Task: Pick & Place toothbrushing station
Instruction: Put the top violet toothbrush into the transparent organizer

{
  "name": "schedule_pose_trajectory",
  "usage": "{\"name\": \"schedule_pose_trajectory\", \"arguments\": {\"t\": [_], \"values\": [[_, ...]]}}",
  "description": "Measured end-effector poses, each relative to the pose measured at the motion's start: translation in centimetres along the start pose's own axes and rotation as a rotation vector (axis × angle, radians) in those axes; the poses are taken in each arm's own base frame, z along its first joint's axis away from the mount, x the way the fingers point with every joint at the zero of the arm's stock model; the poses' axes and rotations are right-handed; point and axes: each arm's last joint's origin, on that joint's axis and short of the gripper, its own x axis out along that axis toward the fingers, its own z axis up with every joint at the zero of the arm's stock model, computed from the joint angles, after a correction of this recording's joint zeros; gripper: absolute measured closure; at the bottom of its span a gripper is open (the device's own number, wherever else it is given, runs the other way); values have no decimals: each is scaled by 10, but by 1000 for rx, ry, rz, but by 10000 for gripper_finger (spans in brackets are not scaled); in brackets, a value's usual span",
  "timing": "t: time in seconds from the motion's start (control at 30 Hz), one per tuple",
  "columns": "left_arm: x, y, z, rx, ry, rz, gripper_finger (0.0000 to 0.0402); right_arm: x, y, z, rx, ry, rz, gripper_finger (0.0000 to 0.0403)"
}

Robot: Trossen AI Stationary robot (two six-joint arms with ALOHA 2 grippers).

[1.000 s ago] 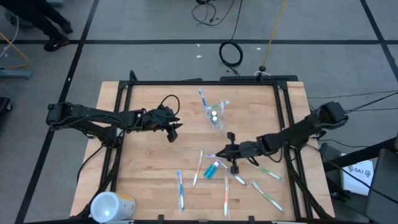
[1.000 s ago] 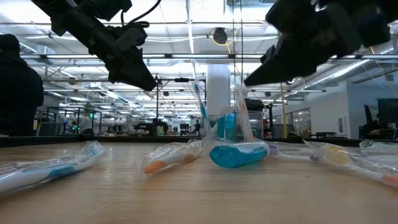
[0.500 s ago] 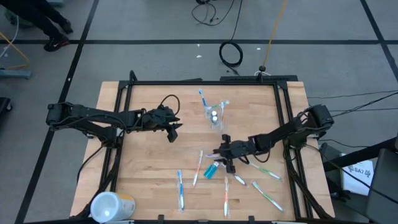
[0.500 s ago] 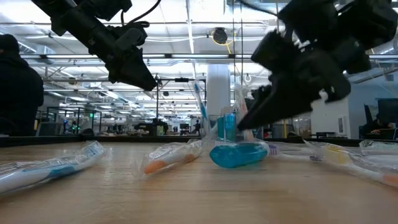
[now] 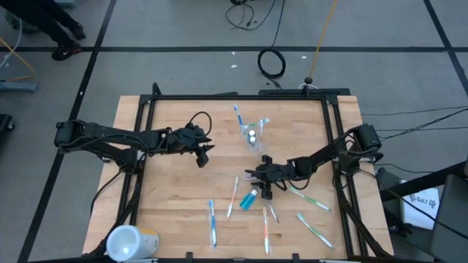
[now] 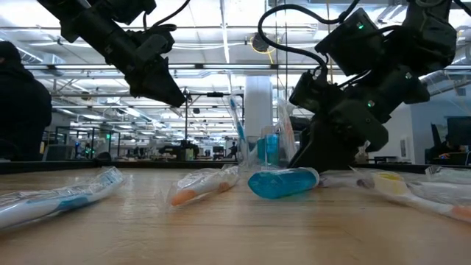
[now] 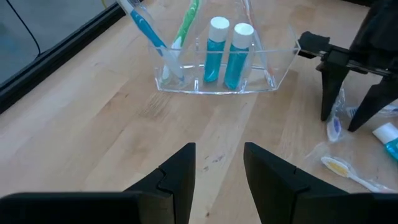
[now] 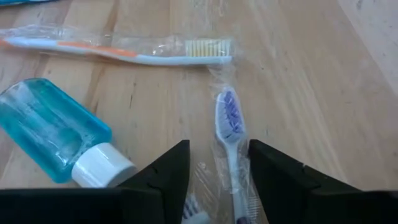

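Purple-white toothbrush (image 8: pixel 229 127), film-wrapped, lies flat on the table (image 5: pixel 168 212) between the right gripper's (image 8: pixel 214 163) parted fingers, not yet held. Judged light, stiff, with slippery crinkly wrap; pinch across the neck. Blue bottle (image 8: pixel 53 129) and orange toothbrush (image 8: pixel 124 51) lie just beside it and could be nudged. Left gripper (image 7: pixel 217 167) hangs part open, empty, facing the clear cup (image 7: pixel 211 84) with its tubes.

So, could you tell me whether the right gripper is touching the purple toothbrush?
Cannot tell: in the right wrist view the open right gripper straddles the purple toothbrush, contact unclear.
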Motion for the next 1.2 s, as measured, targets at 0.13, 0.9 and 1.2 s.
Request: {"name": "schedule_pose_trajectory", "arguments": {"t": [0.13, 0.9, 1.2], "values": [[0, 0, 0, 3, 0, 0, 261, 0, 1, -1, -36, 7, 1, 266], [0, 0, 6, -11, -57, -6, 261, -9, 0, 10, 3, -41, 15, 379], [0, 0, 6, -11, -57, -6, 261, -23, 1, 25, -7, -115, 19, 391]]}}
